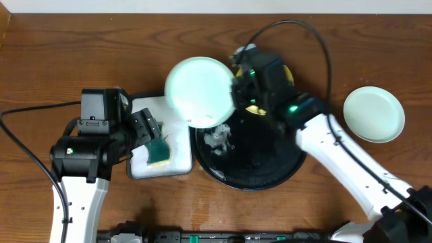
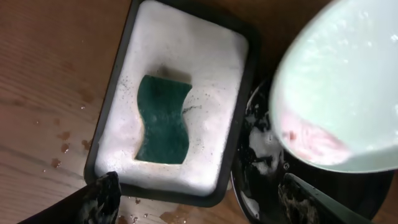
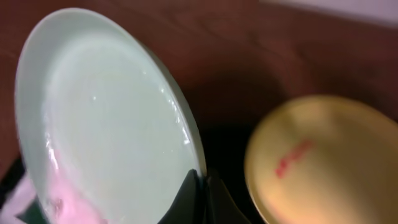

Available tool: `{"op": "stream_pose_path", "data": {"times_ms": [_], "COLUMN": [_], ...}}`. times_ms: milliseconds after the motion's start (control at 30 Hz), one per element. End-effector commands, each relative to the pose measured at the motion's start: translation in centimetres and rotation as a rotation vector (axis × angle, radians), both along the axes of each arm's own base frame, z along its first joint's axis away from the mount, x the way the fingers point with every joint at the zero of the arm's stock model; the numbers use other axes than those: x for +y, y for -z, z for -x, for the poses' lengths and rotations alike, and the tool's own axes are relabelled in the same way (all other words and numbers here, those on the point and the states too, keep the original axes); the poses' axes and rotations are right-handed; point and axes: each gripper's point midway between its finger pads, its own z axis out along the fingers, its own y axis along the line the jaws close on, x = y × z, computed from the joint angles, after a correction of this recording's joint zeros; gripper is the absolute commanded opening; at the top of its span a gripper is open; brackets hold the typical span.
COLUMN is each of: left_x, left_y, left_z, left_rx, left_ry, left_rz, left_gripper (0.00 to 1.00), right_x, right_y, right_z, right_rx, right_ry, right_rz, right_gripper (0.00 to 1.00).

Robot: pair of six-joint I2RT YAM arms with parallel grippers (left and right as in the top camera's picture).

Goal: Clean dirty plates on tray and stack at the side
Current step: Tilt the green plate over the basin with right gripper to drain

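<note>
Brown wooden table (image 1: 40, 67) carries everything, with bare wood along its front edge, at far left, and in the gap between the dish and the plate at the right.

One large round black dish (image 1: 260, 165) sits at centre, with a clump of white foam (image 1: 217, 137) on its left part. Just beside its left rim lies one black rectangular tray (image 2: 244, 99) filled with white foam, and one dark green sponge (image 2: 163, 118) is sunk in the middle of that foam.

Three plates are in sight. One pale mint-green shallow round plate (image 1: 199, 91) is lifted and tilted above the dish's upper-left rim and the tray's far corner; a pink smear (image 2: 311, 140) runs along its lower edge. The right gripper (image 3: 202, 183) has its two fingers pinched together on this plate's rim. One yellow round plate (image 3: 323, 162) with a small red smear (image 3: 292, 157) lies on the black dish just beside the lifted plate, mostly under the right arm in the overhead view. The second mint-green plate (image 1: 374, 114) lies flat on the table at the right, well apart from the dish.

The left gripper (image 2: 199, 205) hangs over the tray's left side, fingers spread wide and holding nothing, foam clinging to the fingertips (image 2: 102, 199).
</note>
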Motion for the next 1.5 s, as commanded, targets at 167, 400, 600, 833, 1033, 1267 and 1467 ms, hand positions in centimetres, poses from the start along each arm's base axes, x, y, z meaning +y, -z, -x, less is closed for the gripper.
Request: {"op": "stream_pose_path", "data": {"times_ms": [167,400,600,833,1033,1267,1467], "left_x": [-0.1,0.0,0.0,-0.1,0.0,0.0,0.0], "left_y": [-0.6,-0.6,-0.6,-0.5,-0.5,-0.5,-0.5], "left_z": [-0.2,-0.2,-0.2,-0.2,-0.2,-0.2,-0.2], "left_rx": [-0.014,-0.014,-0.013,-0.011,-0.01,-0.01,-0.011], "left_ry": [0.002,0.002,0.002,0.002,0.002,0.002,0.002], "left_rz": [0.007,0.007,0.007,0.007,0.007,0.007,0.007], "left_gripper": [0.82,0.82,0.82,0.83,0.83,0.83,0.83], "right_x": [6.4,8.1,8.8,9.5,9.8,10.4,10.4], "right_y": [-0.3,-2.9,-4.9,-6.4,-7.0,-7.5,-7.5], "right_z": [0.4,0.8,1.5,2.0,2.0,2.5,2.5], "right_rx": [-0.288,-0.511,-0.626,-0.687,-0.711,-0.765,-0.767], "right_ry": [-0.088,-0.101,-0.097,-0.08,-0.081,-0.124,-0.126], "right_rz": [0.201,0.351,0.425,0.422,0.418,0.47,0.471], "right_gripper": [0.01,0.01,0.01,0.01,0.01,0.01,0.01]}}
